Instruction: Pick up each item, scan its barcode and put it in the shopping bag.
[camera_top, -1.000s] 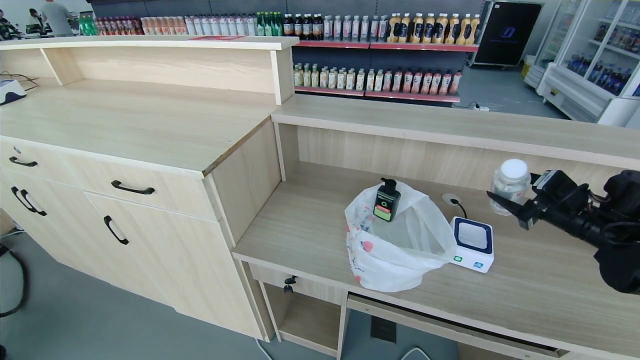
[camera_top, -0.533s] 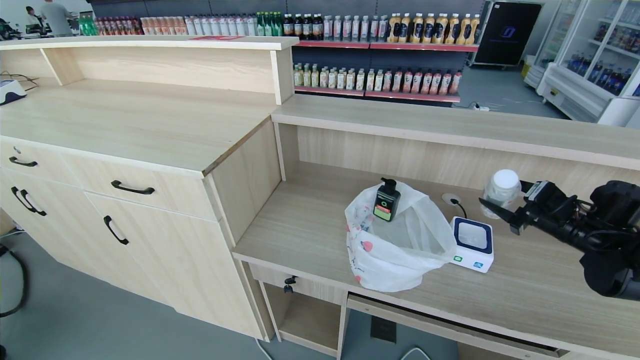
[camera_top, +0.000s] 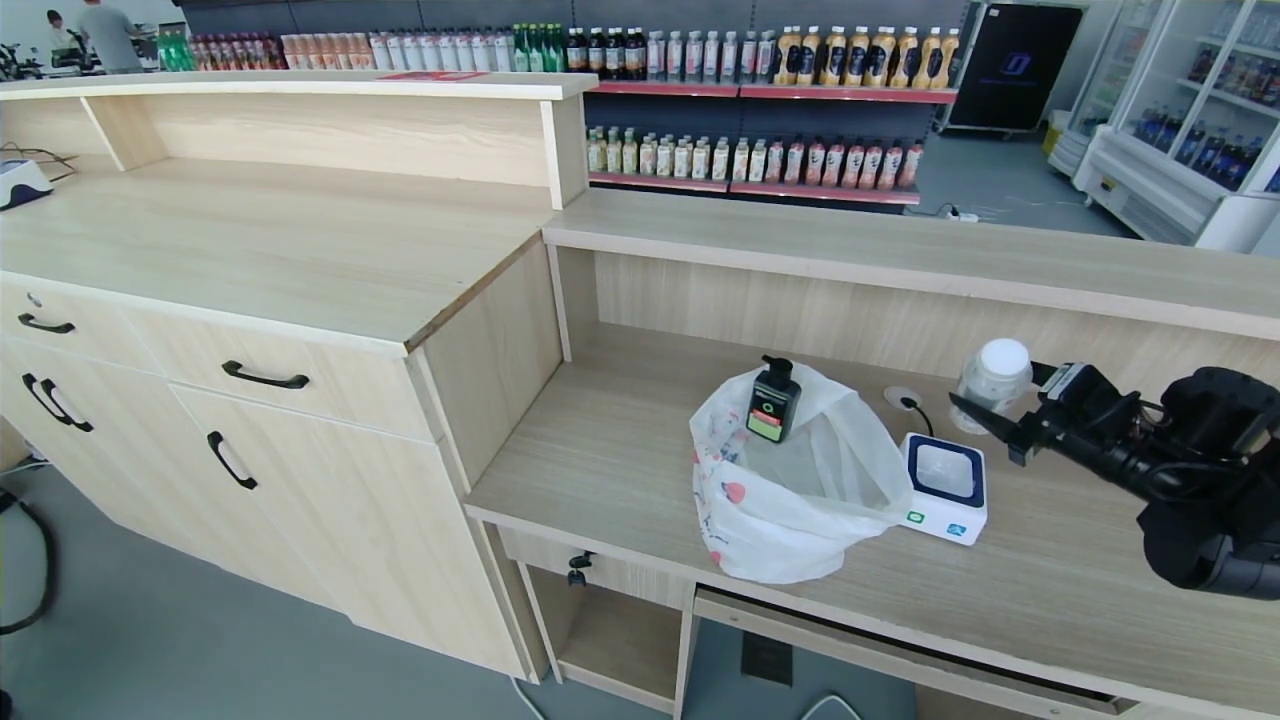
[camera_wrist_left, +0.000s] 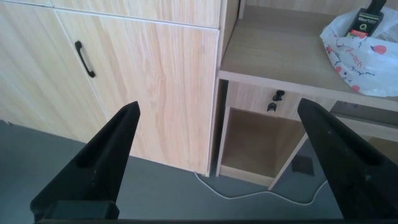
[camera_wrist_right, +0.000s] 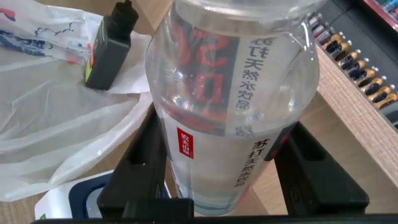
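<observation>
The bottle (camera_top: 992, 382), clear with a white cap, hangs upright above the desk (camera_top: 1050, 580). It is close to the desk's back wall (camera_top: 800, 310), beyond the scanner (camera_top: 945, 485) and to its right. The right gripper (camera_top: 985, 412) has it. The jaws are spread to the bottle's width and clamp its lower body, one finger (camera_wrist_right: 140, 165) on each flank.

Compared with a second ago, the bottle and the right gripper have slid left along the back wall and dropped a little. They now stand nearer the scanner. The bag (camera_top: 790, 500), the scanner and the pump bottle (camera_top: 773, 400) lie as they did.

The bag stands open-mouthed on the desk, its plastic just beside the scanner's left side. The pump bottle sits upright at the far side of the bag's mouth. A cable grommet (camera_top: 903, 398) lies in the desktop between the bag and the bottle.

The back wall rises close behind the bottle, with a ledge (camera_top: 900, 250) overhanging above. A tall cabinet (camera_top: 490, 360) closes the desk's left end. A wide stretch of desktop runs from the scanner to the front edge and on to the right under the arm.

The left gripper (camera_wrist_left: 217, 107) is held above desk height, facing the cabinet doors, well apart from the bag. Its jaws are spread wide with nothing between them.
</observation>
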